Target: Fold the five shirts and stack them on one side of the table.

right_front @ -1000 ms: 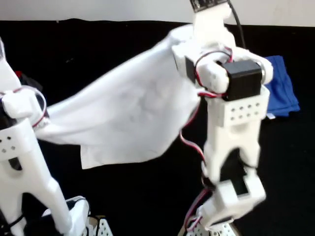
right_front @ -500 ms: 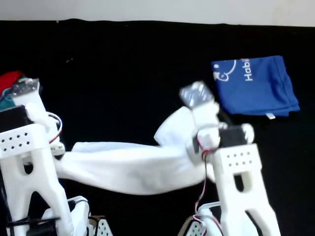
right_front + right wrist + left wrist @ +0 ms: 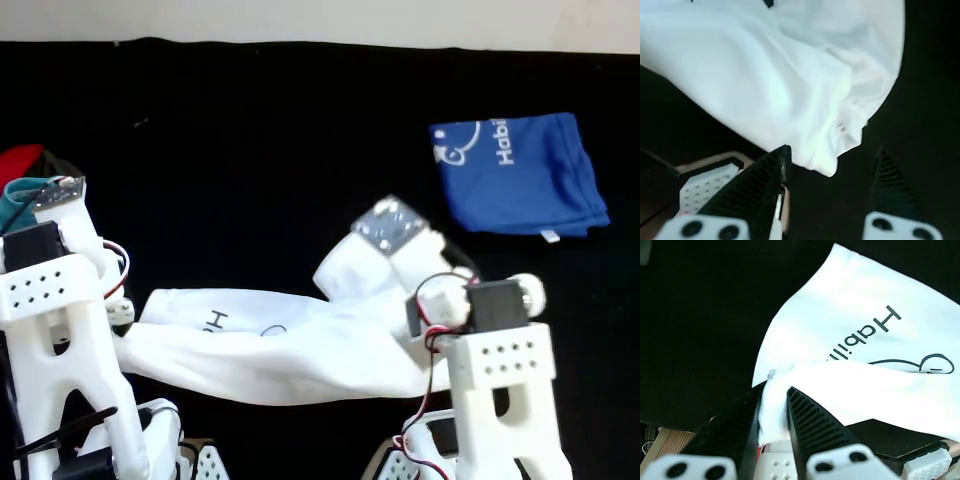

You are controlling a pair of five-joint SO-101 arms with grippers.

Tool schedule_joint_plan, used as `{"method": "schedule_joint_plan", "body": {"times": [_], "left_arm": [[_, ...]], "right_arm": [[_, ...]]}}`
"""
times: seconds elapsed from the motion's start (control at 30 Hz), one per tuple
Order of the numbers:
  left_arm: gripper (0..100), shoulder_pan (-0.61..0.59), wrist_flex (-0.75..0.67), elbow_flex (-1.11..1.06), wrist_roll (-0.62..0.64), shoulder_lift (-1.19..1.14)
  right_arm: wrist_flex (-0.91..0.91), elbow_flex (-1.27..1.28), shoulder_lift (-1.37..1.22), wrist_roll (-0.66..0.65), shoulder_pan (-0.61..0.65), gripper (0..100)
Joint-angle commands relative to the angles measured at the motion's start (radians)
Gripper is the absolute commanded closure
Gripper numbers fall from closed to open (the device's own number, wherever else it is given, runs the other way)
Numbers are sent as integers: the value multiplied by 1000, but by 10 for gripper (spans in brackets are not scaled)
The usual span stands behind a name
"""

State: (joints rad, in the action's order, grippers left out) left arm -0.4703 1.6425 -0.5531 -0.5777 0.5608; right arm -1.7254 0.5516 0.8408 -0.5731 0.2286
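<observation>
- Jaws of the left gripper point(image 3: 774, 392) were shut tight on a bunched corner of the white shirt point(image 3: 865, 355), with a wad of cloth squeezed between the ribbed pads. I judged this pinch to be an anchor, keeping one end fixed so the garment could be drawn out flat.
- The right gripper point(image 3: 832, 157) had its jaws spread wide. The shirt's rounded hem lay in the gap between them but was not nipped, so that side had no hold on the cloth and seemed placed for a fresh grasp.
- In the high view the white shirt point(image 3: 270, 350) lay as a long rumpled band across the lower middle of the frame. It ran from the left arm point(image 3: 60, 330) at lower left to the right arm point(image 3: 495, 370) at lower right.
- Its dark print point(image 3: 215, 322) faced up near the left end, and a lump of cloth was heaped near the right end. It looked spread out rather than folded, so the folding of this shirt seemed barely begun.
- A blue shirt point(image 3: 520, 175) sat folded square in the upper right, well apart from the white one. It was probably the foot of the stack.
- Some red and teal cloth point(image 3: 22, 178) showed at the left edge, partly behind the left arm. It was likely shirts waiting their turn, though too little was visible to be sure.
- The black table point(image 3: 250, 120) lay beneath all of it.
</observation>
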Motion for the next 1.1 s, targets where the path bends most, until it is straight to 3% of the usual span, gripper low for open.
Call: {"method": "schedule_joint_plan", "body": {"times": [0.0, 0.17, 0.27, 0.47, 0.93, 1.07], "left_arm": [[992, 2, -11, 2, -3, 24], [992, 2, -9, 2, -3, 24], [992, 2, -9, 2, -3, 24], [992, 2, -11, 5, -3, 24], [992, 2, -11, 2, -3, 24], [992, 2, -11, 2, -3, 24]], "right_arm": [[124, -108, -21, 64, -13, 739], [314, -70, -260, 221, 10, 724], [378, -76, -470, 285, 42, 649], [541, -262, -811, 311, 50, 638], [490, -680, -1314, 308, 67, 643], [493, -722, -1388, 304, 90, 751]]}}
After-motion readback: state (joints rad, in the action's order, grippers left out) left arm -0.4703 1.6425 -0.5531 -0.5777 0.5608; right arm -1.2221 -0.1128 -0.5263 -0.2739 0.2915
